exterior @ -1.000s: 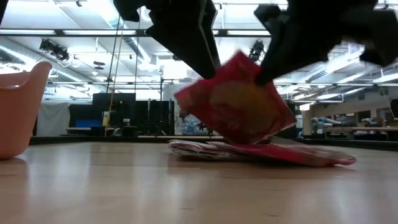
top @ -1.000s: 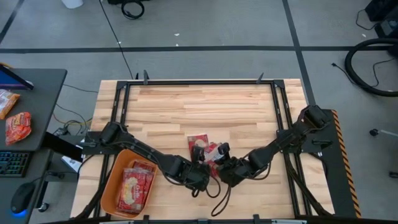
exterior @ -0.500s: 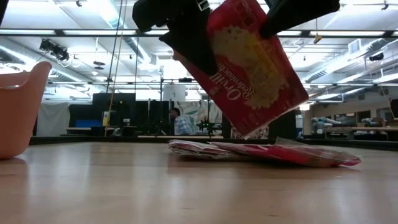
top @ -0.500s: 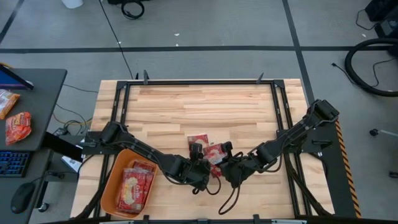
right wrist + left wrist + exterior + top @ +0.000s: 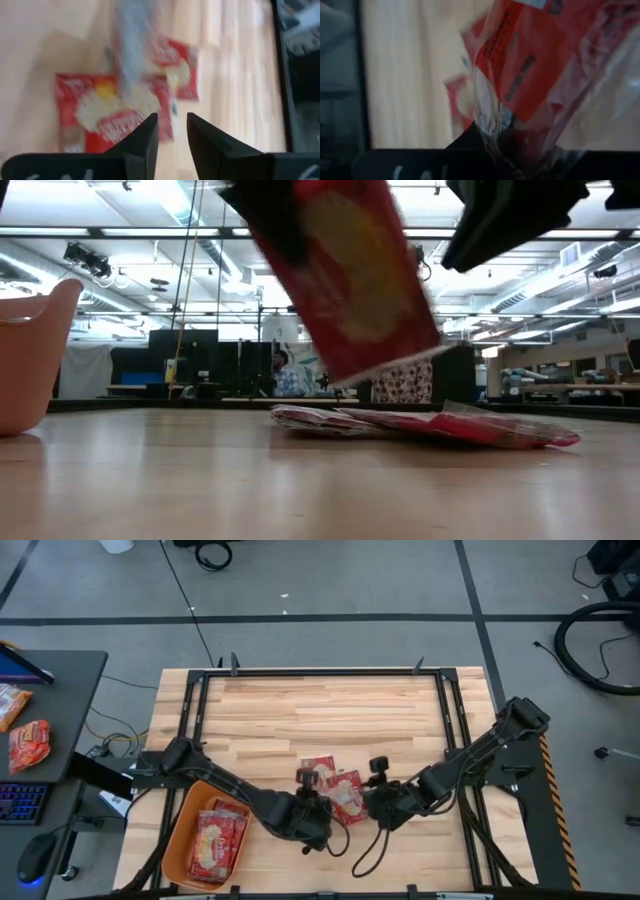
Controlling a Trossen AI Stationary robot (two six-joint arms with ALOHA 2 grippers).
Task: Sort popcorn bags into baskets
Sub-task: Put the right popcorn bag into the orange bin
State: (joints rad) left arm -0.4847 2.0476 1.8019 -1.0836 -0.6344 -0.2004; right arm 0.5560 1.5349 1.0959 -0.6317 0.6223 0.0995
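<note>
Left end effector (image 5: 322, 802) holds popcorn bag (image 5: 350, 275) above table (image 5: 330, 710) centre.

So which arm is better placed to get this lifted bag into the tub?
Left. The left gripper grips the raised popcorn bag and sits nearer the orange tub; the right gripper holds nothing.

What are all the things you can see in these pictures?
Lifted popcorn bag: one, red with a yellow middle, hanging in the air from the left gripper.
Popcorn bags on the table: at least two, red, mid-table, overlapping.
Popcorn bags in the basket: a few, red.
Basket: one, orange, near left corner.
Table: one, light wood.
Snack packets: two, orange-red, on the grey desk at left.
Left gripper: shut on the lifted bag.
Right gripper: open, holding nothing, above the table's bags.
</note>
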